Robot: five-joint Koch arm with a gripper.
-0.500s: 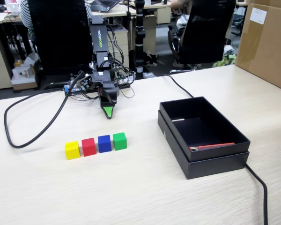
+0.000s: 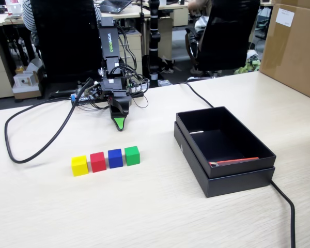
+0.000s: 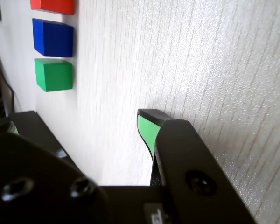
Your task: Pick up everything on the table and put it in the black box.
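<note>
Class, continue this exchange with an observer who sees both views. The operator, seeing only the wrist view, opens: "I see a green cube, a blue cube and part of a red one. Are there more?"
Observer: Yes, a yellow cube ends the row, beside the red cube.
Operator: Where is the black box?
Observer: In the fixed view the black box sits right of the row, apart from it.
Operator: Anything inside?
Observer: No cubes, only a red strip.
</note>
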